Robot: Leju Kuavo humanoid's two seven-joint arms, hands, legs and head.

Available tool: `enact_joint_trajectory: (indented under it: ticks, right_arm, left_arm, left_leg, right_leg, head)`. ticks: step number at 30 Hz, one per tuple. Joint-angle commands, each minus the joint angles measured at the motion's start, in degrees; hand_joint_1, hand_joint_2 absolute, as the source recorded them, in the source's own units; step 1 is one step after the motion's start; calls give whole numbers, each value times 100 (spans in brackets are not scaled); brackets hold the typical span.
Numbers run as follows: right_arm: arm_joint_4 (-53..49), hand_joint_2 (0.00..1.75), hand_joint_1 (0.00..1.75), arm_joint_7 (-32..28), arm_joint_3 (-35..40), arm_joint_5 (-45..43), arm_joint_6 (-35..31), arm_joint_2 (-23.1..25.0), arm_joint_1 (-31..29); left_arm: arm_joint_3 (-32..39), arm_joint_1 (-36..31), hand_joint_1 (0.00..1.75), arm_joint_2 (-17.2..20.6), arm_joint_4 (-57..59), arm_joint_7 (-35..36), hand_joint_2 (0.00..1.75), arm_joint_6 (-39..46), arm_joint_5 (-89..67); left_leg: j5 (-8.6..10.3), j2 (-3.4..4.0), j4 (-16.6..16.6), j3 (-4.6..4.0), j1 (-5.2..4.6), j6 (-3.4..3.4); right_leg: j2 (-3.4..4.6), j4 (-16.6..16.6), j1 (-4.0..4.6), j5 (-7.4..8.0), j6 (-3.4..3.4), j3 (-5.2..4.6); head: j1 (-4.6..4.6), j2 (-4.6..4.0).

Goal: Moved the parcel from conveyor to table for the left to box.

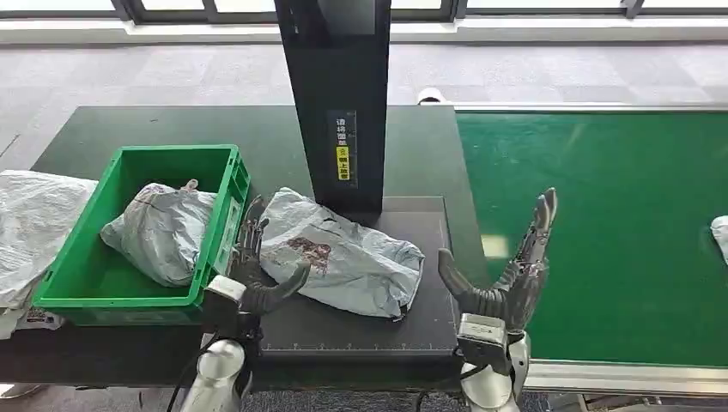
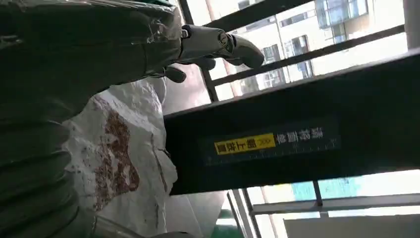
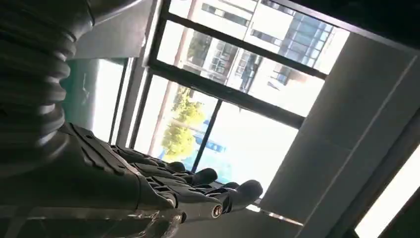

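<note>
Now, left to right:
Far-left bags: pale grey plastic bags (image 1: 30, 223) lie at the left end of the desk (image 1: 172, 124), partly out of frame.
Box: a green crate (image 1: 219, 176) stands on the desk and holds one crumpled grey bag (image 1: 159, 230).
Left robot hand: the left robot hand (image 1: 253, 270) sits between the crate's right wall and the parcel, fingers spread and upright, thumb hooked toward the parcel's near left edge; it grips nothing. Whether it touches the parcel I cannot tell. In the left wrist view the fingers (image 2: 237, 47) hang apart beside the white, brown-printed plastic.
Parcel: the grey parcel (image 1: 343, 253) with a dark red print lies flat on the black scale plate (image 1: 360, 330), just beside the left robot hand and well apart from the right one.
Parcel axis: its long axis runs diagonally, from the far left end near the crate to the near right end.
Post: a black upright column (image 1: 339, 94) with a yellow label rises just behind the parcel.
Right robot hand: the right robot hand (image 1: 506, 279) is raised at the desk's right edge, fingers apart, empty.
Conveyor: a green belt (image 1: 601, 232) carries a pale bag (image 1: 719, 233) at the far right edge.
Room: grey carpet tiles, windows along the far wall.
</note>
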Motion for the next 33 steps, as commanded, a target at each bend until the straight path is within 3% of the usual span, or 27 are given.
enact_joint_trajectory:
  ticks: [1, 4, 13, 16, 17, 33]
  right_arm:
    - [-1038, 175, 0, 2, -134, -50, 17, -48, 344]
    - [-1086, 175, 0, 2, -135, -16, 17, -36, 343]
    - [-1054, 175, 0, 2, 332, -144, 17, -188, 123]
    - [-1066, 175, 0, 2, 326, -156, 17, -206, 119]
    - [-1074, 175, 0, 2, 322, -180, 17, -215, 107]
    - [-885, 175, 0, 2, 359, -229, 17, -296, 21]
  left_arm:
    - [-895, -617, 0, -40, 781, 15, 175, -10, -343]
    - [-966, -707, 0, -31, 883, 15, 175, -4, -399]
    - [-809, -2269, 0, -42, 4165, 800, 175, 1190, -1821]
    - [-776, -2339, 0, -10, 4394, 858, 175, 1403, -1961]
    - [-820, -2408, 0, 13, 4574, 1203, 175, 1661, -2232]
    - [-713, -2408, 0, 179, 4720, 1547, 175, 1686, -2573]
  left_leg:
    - [3, -41, -3, 1, 0, 5]
    - [0, -23, -6, 9, 0, 4]
    - [5, -13, -8, 14, -3, 3]
    - [3, -1, -8, 15, -3, 2]
    - [4, 0, -12, 19, 0, 3]
    - [2, 9, -5, 7, 3, 1]
  right_leg:
    - [-42, -4, 2, -10, 0, 16]
    - [-24, -7, 1, -7, 0, 21]
    - [-14, -6, -1, 0, 0, 24]
    - [-4, -4, -2, 6, -2, 20]
    - [-3, -11, 2, 9, -2, 25]
    - [8, -6, 4, 8, -1, 16]
  head:
    - [0, -2]
    - [0, 0]
    - [0, 0]
    - [2, 0]
    - [2, 0]
    - [2, -2]
